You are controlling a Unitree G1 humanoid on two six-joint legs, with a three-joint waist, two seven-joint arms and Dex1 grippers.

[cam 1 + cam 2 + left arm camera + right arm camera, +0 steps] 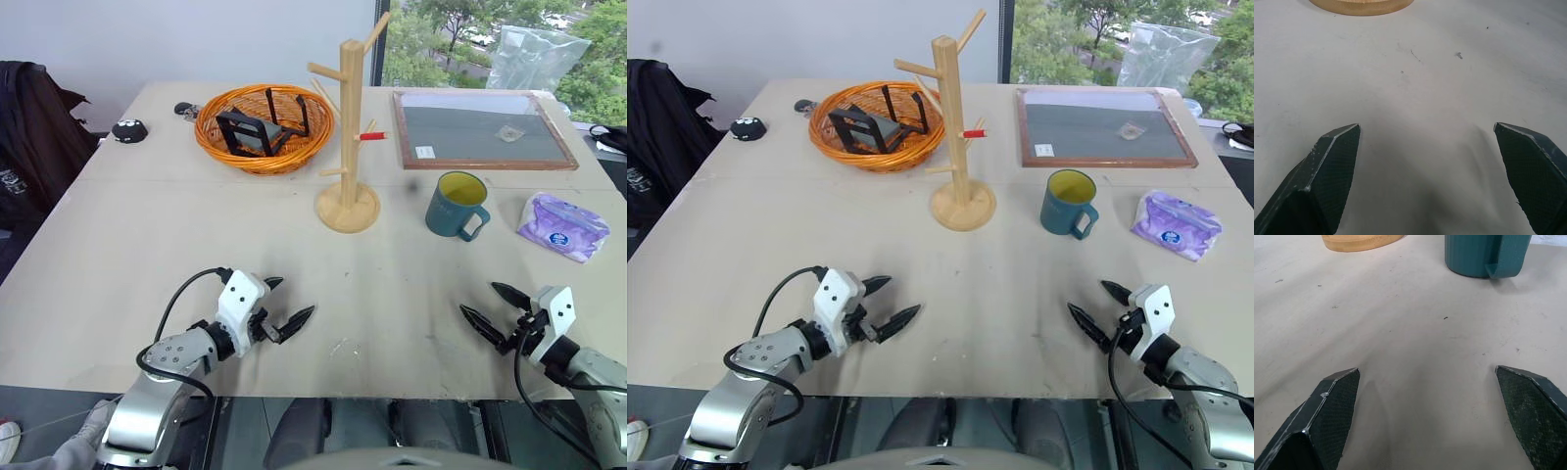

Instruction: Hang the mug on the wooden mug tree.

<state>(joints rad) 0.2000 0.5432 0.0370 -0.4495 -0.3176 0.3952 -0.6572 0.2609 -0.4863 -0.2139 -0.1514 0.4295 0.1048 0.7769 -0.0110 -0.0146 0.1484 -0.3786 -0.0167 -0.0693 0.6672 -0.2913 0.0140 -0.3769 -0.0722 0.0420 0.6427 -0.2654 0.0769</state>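
Standing upright on the beige table (147, 245), the teal-blue mug with a yellow inside (456, 205) sits just right of the light-wood mug tree (348, 147), apart from it, while the left gripper (279, 308) and right gripper (495, 311) hover empty, fingers spread wide

Glossy teal mug (457, 205), smooth light-wood mug tree (349, 127), woven wicker basket (265, 128), matt beige table (147, 245).

We see a beige table (196, 245) carrying an orange wicker basket (263, 128) far left, the wooden mug tree (348, 137) centre, the mug (457, 206), a framed board (480, 130) and a purple packet (563, 225) right.
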